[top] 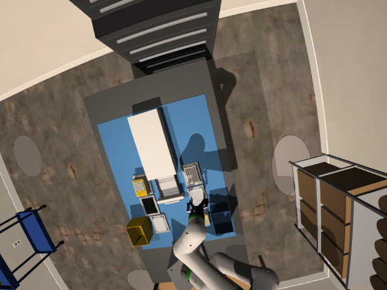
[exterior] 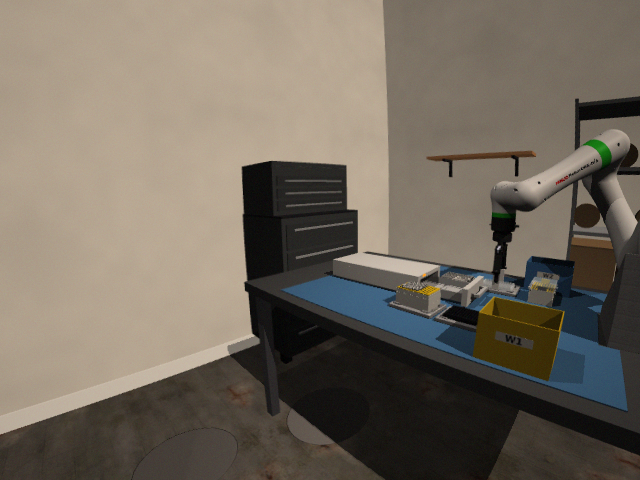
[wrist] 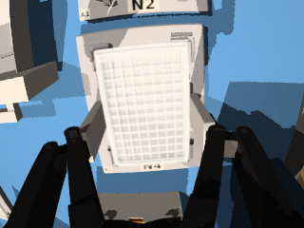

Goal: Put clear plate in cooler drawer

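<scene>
The clear plate (top: 197, 194) (wrist: 144, 104) sits without a lid in nest N4 (wrist: 90, 71), its gridded top facing up. My gripper (top: 197, 205) (exterior: 497, 281) (wrist: 146, 108) points down over it and is shut on the plate, one pad against each long side. Any gap under the plate cannot be seen. The long white cooler CD (top: 153, 143) (exterior: 382, 271) lies to the left in the top view. Its drawer (top: 170, 199) (exterior: 471, 290) (wrist: 35, 83) stands open toward the arm's base, with no plate seen on the visible floor. The lamp (exterior: 424, 274) glows amber.
A plate (top: 192, 173) stands in N2, just behind N4. A yellow-topped tip box (top: 139, 187), a black plate (top: 149, 205) and a white plate (top: 160, 223) lie left of the drawer in the top view. Yellow bin W1 (top: 139, 232) (exterior: 516, 338) and blue bin W2 (top: 222, 223) (exterior: 547, 276) flank the mat.
</scene>
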Controlling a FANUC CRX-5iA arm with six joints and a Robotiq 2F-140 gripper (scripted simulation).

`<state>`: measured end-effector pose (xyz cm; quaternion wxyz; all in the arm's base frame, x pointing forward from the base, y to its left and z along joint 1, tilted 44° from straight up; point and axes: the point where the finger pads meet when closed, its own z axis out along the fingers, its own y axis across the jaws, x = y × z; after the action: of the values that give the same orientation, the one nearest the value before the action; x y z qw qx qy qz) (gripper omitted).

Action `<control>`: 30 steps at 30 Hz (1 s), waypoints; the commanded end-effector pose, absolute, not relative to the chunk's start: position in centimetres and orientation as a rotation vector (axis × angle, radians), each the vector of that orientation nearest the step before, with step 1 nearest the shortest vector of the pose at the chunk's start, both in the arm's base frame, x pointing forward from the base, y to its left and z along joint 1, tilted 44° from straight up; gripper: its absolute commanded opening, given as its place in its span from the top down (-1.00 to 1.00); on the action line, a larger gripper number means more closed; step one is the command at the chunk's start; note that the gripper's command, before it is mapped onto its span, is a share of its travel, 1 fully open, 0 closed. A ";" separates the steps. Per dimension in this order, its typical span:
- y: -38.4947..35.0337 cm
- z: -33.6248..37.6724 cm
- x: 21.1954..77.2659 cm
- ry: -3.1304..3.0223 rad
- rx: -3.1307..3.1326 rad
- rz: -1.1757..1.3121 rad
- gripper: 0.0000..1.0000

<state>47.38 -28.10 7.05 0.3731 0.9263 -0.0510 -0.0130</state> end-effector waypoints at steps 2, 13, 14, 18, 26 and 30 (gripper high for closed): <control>-28.1 7.0 47.4 -0.131 2.373 -0.034 1.00; -28.1 7.0 47.4 -0.131 2.373 -0.034 1.00; -28.1 7.0 47.4 -0.131 2.373 -0.034 1.00; -28.0 7.1 47.4 -0.131 2.373 -0.034 1.00; -27.9 7.3 47.4 -0.131 2.373 -0.034 1.00; -27.8 7.4 47.4 -0.131 2.373 -0.034 1.00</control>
<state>47.38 -27.86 7.30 0.3730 0.9263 -0.0511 -0.0133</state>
